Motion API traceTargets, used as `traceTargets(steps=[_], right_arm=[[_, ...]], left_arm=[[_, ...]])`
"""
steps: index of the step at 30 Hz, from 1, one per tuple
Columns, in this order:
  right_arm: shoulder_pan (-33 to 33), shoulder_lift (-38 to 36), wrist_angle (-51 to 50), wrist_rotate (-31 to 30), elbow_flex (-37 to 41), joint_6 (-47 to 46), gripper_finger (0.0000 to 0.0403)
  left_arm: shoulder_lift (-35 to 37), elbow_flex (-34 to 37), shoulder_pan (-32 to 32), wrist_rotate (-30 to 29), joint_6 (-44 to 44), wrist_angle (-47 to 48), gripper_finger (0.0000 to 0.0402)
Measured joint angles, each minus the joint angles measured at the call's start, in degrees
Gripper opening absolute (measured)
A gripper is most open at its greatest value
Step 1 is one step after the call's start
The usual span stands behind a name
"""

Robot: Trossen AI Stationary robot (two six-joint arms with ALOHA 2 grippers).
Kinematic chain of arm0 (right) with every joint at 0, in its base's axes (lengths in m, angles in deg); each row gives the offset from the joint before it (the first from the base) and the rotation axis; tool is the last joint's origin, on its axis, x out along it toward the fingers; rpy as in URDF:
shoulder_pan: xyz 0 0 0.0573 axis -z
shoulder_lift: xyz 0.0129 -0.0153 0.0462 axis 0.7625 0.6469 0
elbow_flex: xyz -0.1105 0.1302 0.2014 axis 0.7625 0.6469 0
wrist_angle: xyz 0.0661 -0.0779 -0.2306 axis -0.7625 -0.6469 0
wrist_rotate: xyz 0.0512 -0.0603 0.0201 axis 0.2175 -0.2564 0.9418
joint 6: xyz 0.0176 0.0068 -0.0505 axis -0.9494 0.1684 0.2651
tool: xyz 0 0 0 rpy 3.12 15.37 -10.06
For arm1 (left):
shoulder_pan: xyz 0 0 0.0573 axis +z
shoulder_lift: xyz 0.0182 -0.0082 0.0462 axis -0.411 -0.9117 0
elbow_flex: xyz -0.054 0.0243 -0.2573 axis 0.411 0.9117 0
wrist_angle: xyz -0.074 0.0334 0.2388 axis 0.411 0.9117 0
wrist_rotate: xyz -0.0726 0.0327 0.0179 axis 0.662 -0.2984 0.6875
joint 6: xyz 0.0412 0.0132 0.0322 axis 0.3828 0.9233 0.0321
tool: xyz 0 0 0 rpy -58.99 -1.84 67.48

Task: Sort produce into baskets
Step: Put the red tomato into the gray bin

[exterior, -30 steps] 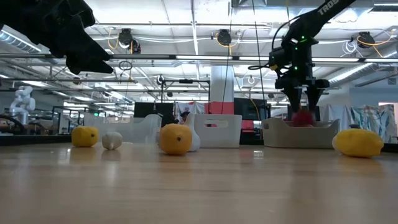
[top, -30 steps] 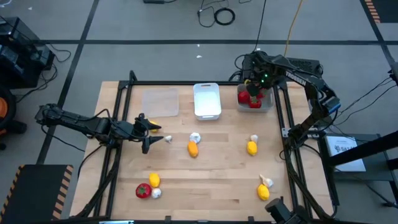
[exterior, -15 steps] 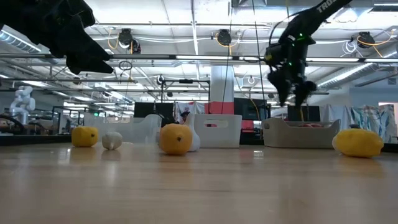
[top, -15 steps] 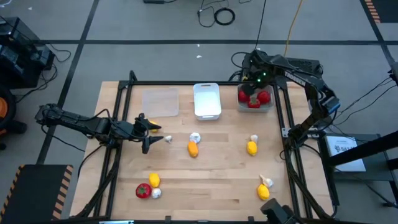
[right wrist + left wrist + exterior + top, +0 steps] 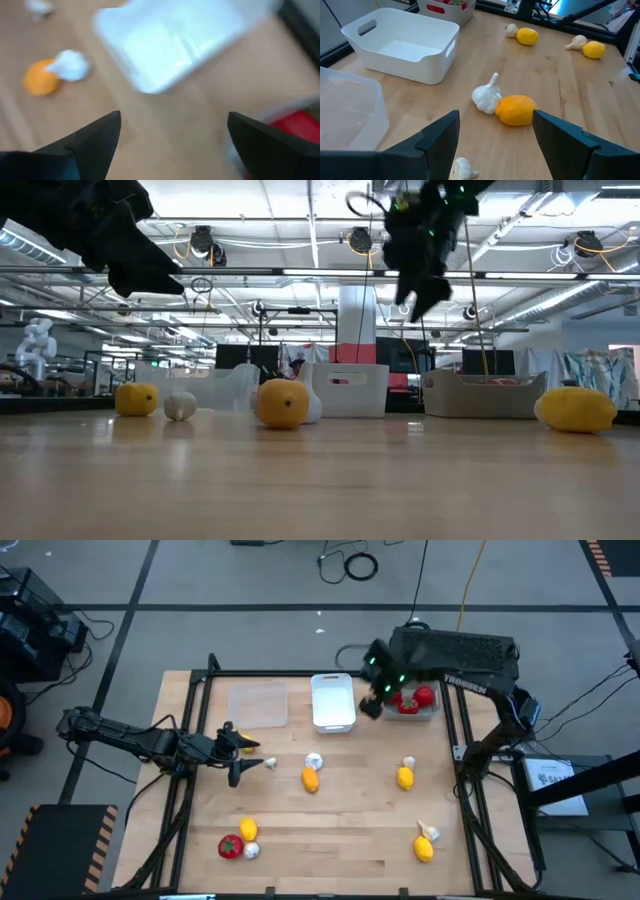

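Produce scattered over the wooden table [image 5: 340, 830]: three red tomatoes [image 5: 415, 698] already lying in the grey-white tray [image 5: 432, 712] at the far right corner. White tray [image 5: 333, 700] at the middle of the far edge, clear tray [image 5: 258, 703] beside it toward the far left corner. Mid-table, a lemon [image 5: 311, 779] touching a garlic bulb [image 5: 314, 761]; further right, another lemon [image 5: 404, 777] with garlic just beside it. Near the front edge on the left, a tomato [image 5: 230, 846], a lemon and a garlic bulb clustered; on the right, a lemon [image 5: 424, 849] and garlic together. Right gripper [image 5: 372, 706] raised between white and grey-white trays, fingers spread, grasping nothing. Left gripper [image 5: 243, 762] hanging by the left edge over a small garlic bulb [image 5: 464, 168], fingers released and empty.
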Motion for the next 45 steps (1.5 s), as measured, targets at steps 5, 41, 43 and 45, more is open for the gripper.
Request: traceTargets(steps=[5, 41, 43, 45], right_arm=[[-12.7, 0.2, 7.5, -0.1, 0.0, -3.7, 0.0356], [-47.2, 45.3, 84.2, -6.1, -19.3, 7.6, 0.0356], [-46.8, 49.5, 79.3, -6.1, -27.2, 8.4, 0.0356], [-46.5, 53.3, 74.9, -6.1, -34.5, 9.0, 0.0356]], left_arm=[[0.0, 0.0, 0.0, 2.8, -0.1, 0.1, 0.0256], [0.0, 0.9, 0.0, -13.6, 3.5, 1.9, 0.0256], [0.0, 0.9, 0.0, -17.1, 3.3, 3.8, 0.0256], [0.0, 0.9, 0.0, -19.9, 3.0, 5.6, 0.0256]])
